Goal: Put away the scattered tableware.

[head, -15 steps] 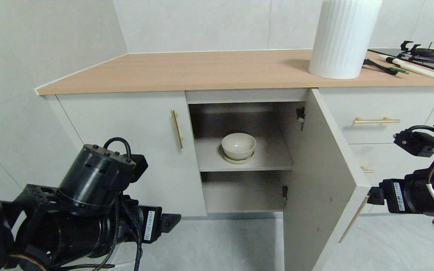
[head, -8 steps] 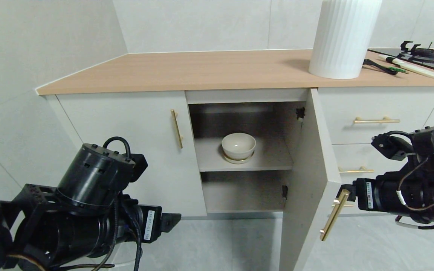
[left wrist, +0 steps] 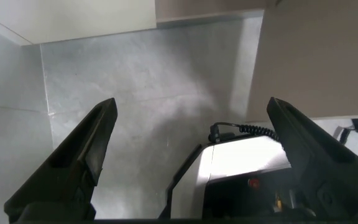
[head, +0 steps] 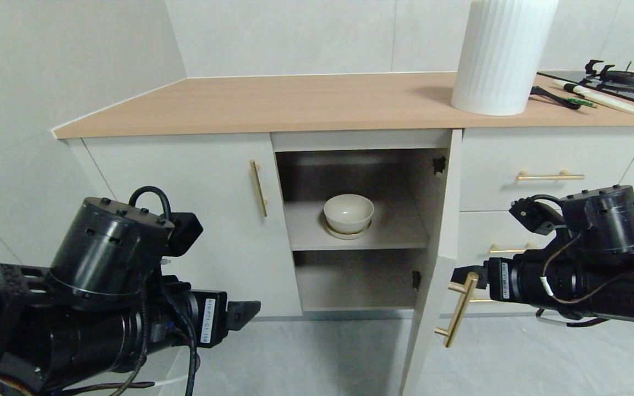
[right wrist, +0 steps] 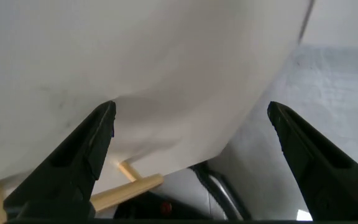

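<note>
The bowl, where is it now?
In the head view, the bowl sits on a small plate on the upper shelf of the open cabinet, below the counter, near the centre.

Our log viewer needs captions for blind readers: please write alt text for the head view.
A bowl sits on a plate on the upper shelf of an open cabinet under a wooden counter. The right tool is at the gold handle of its partly open door; the left tool hangs low.
</note>
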